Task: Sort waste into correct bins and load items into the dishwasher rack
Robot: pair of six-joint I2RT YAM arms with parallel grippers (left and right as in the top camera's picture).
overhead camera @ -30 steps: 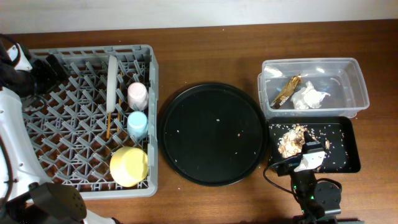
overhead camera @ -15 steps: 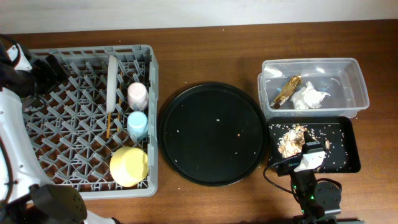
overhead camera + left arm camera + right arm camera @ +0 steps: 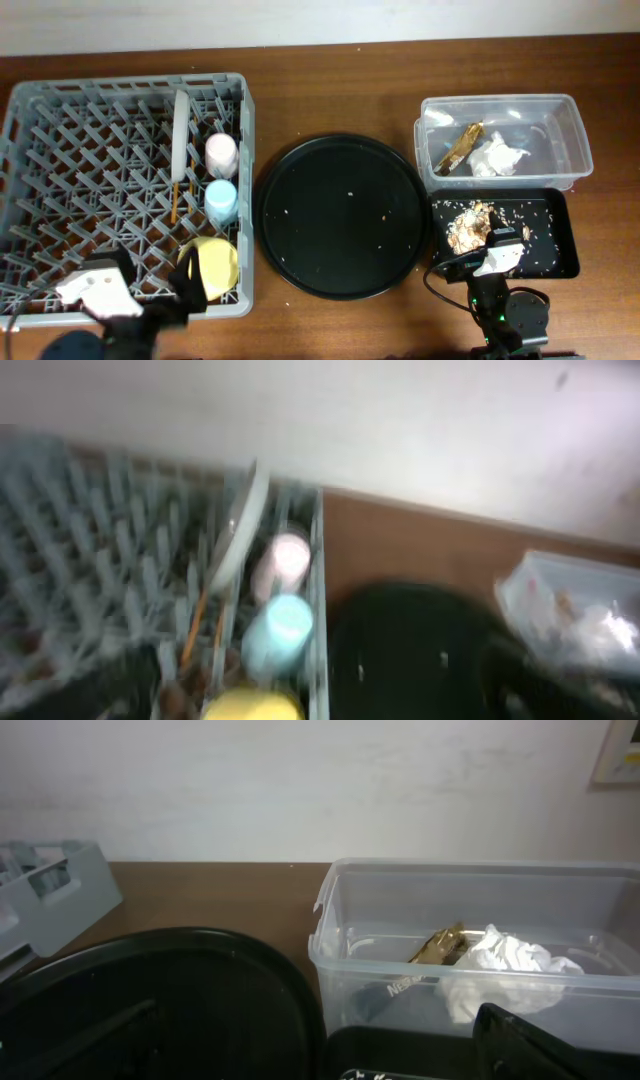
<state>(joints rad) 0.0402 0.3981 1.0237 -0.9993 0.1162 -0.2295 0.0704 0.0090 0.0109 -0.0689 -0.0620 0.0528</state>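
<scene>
The grey dishwasher rack (image 3: 130, 82) holds the upright pale plate (image 3: 181, 130), pink cup (image 3: 221, 152), light-blue cup (image 3: 221, 200), yellow bowl (image 3: 210, 265) and chopsticks (image 3: 176, 200). The clear tub (image 3: 500, 101) holds the foil wrapper (image 3: 462, 146) and white tissue (image 3: 497, 156). The shallow black tray (image 3: 556, 236) holds tan scraps (image 3: 468, 223). My left gripper (image 3: 190, 290) is high above the rack's front edge by the bowl; its wrist view is blurred, with the fingers apart (image 3: 320, 698). My right gripper (image 3: 497, 243) is open and empty at the black tray's front (image 3: 320, 1055).
The large round black tray (image 3: 342, 215) with a few crumbs lies between the rack and the bins. Bare wooden table runs along the back. The clear tub (image 3: 480, 935) and the rack's corner (image 3: 50, 890) show in the right wrist view.
My left arm has swung from the rack's back left corner to above its front edge near the yellow bowl. The right arm and all objects have not moved.
</scene>
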